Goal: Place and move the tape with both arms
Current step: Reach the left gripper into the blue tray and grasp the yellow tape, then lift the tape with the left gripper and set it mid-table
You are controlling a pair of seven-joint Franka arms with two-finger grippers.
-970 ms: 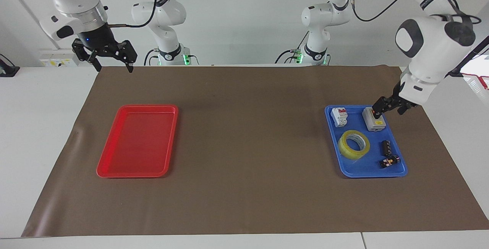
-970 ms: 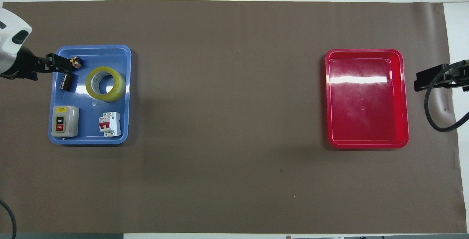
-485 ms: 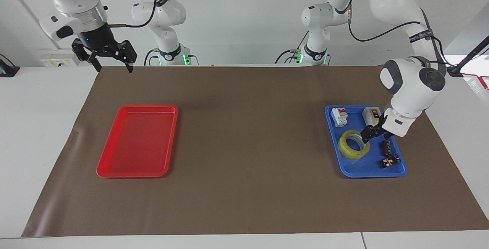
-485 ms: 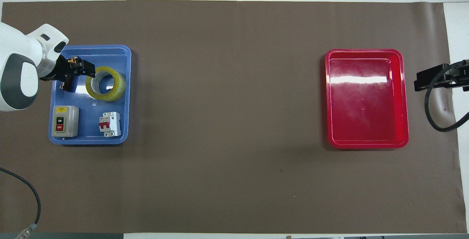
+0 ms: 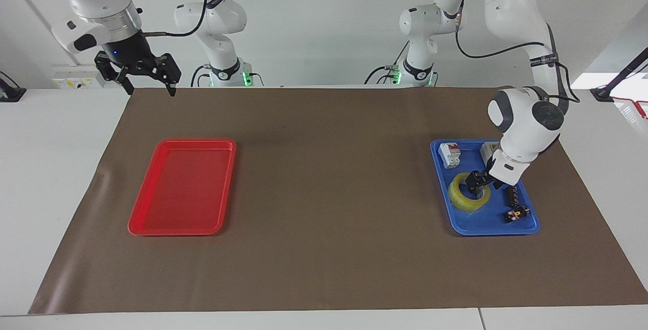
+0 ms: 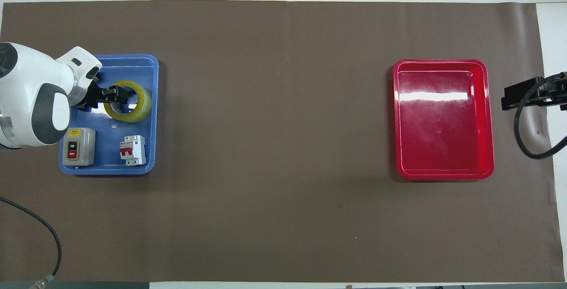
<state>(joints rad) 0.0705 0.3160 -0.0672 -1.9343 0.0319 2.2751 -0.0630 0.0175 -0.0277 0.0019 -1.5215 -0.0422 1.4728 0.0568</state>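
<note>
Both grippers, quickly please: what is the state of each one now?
Left gripper: down at the translucent yellow tape roll in the blue plastic tray; grip cannot be told.
Right gripper: open, holding nothing, waiting.

— What colours do you see around you?

— My grippers are black, the left gripper (image 5: 478,182) and the right gripper (image 5: 145,73) alike, on white arms with grey joints. The tape (image 6: 129,101) is translucent yellow with a white core, in a blue tray (image 6: 150,116).

— And the rest?

— A glossy red tray (image 6: 443,171), a brown mat (image 6: 274,147), a grey switch box (image 6: 78,146) with a red button, and a white breaker (image 6: 133,150) with red levers.
</note>
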